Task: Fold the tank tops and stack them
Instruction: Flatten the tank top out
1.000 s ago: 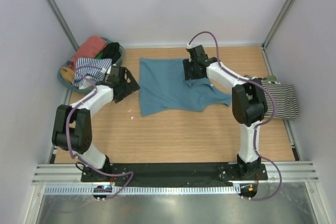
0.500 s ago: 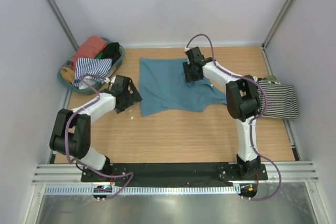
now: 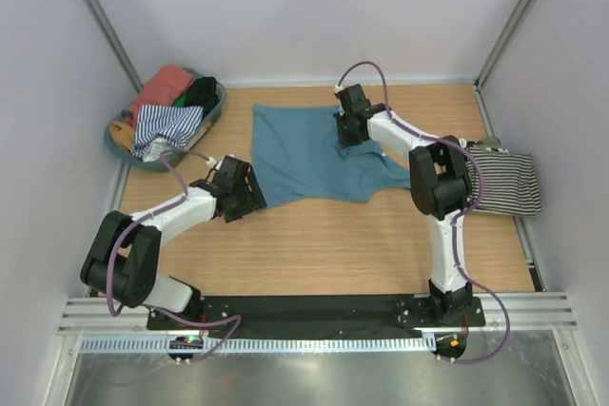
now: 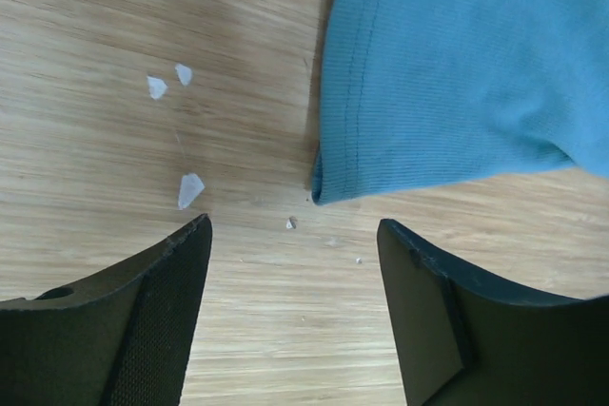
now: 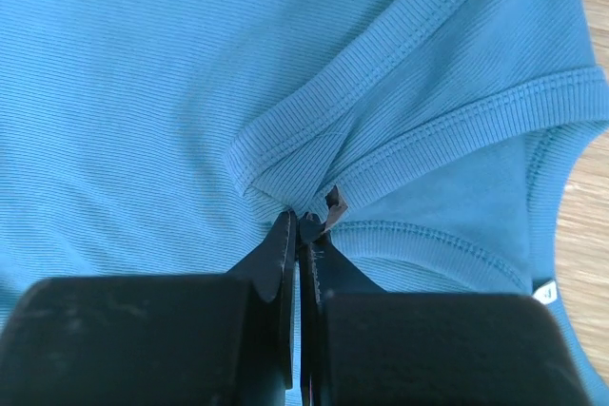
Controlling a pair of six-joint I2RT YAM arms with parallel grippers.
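While right jaws pinch a ribbed band of teal tank top [image 5: 143, 73] — left jaws wide | woodgrain table [image 4: 95, 7]

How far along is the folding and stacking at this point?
Done: one striped top lies folded at the right edge of the table. In hand: the teal top is spread flat. The right end effector is shut on its strap area, and the left end effector is open just short of its hem corner. Left: this fold, plus the heap of tops in the basket.
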